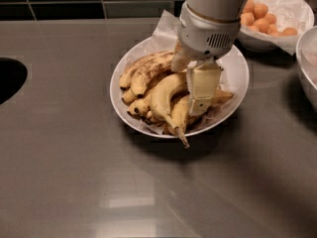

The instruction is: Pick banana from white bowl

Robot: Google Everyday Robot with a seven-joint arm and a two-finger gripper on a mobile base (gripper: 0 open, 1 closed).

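Observation:
The white bowl [233,90], wide and lined with crinkled paper, sits at the middle of the grey counter and holds several bananas. The banana [163,97] is the bright yellow, strongly curved one at the front, its brownish stem pointing over the near rim. Darker, brown-blotched bananas [143,71] lie behind it to the left. My gripper [190,76] is low over the bowl's middle and open. One cream finger [203,86] stands just right of the banana's far end, the other is at its back left. The wrist hides the bowl's far part.
A smaller bowl with orange round fruits [267,19] stands at the back right. The rim of another white bowl [307,63] shows at the right edge. A dark round opening [10,78] is set in the counter at the left. A dark tiled wall runs behind.

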